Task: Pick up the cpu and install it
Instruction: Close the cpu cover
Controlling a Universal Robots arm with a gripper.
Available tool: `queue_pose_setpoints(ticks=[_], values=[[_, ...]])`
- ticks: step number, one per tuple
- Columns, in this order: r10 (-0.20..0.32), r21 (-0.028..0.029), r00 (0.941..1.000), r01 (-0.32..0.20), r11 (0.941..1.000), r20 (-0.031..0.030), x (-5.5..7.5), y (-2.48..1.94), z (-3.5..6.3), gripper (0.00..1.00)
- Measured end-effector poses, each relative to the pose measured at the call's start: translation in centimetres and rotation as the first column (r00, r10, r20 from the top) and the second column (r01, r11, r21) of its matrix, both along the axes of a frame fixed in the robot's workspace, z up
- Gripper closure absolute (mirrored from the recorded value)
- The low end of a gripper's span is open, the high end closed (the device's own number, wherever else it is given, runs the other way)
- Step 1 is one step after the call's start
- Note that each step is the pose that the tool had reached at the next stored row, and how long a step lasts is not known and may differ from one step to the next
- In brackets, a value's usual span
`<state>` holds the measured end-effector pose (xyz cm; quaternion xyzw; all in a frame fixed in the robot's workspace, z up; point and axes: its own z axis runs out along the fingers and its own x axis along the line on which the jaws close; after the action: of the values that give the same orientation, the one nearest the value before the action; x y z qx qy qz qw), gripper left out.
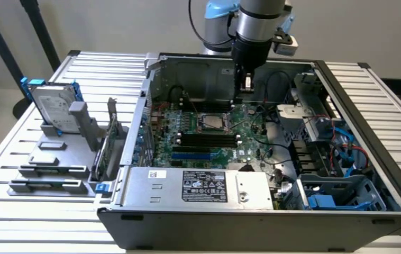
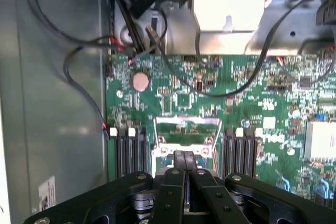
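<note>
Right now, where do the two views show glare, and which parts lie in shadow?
Wrist view: glare washes out the white block; a soft sheen lies on the grey case wall; the gripper is dark against the motherboard. Exterior view: the light is soft and even; the hard drive shines faintly on top; the case's inside is dimmer than the slatted table.

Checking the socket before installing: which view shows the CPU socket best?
The exterior view: in the wrist view the CPU socket lies close ahead of the shut gripper, which hides its inside and leaves only the upper part of its metal frame in sight between the memory slots. The exterior view has the socket farther off and at a slant, on the motherboard, near the gripper.
</note>
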<state>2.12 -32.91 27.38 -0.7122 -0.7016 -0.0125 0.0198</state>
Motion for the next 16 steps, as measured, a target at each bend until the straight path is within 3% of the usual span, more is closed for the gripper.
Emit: queue_pose_setpoints(ticks=[6, 11, 16], values=[[0.002, 0.0019, 1.0000, -0.002, 1.0000, -0.0016, 2.5, -0.08, 0.05, 0.89], [0.004, 0.0026, 1.0000, -0.004, 1.0000, -0.0016, 3.1, -0.21, -0.41, 0.89], [0.006, 0.0078, 1.0000, -0.006, 1.0000, -0.0016, 4.1, -0.40, -0.76, 0.89]])
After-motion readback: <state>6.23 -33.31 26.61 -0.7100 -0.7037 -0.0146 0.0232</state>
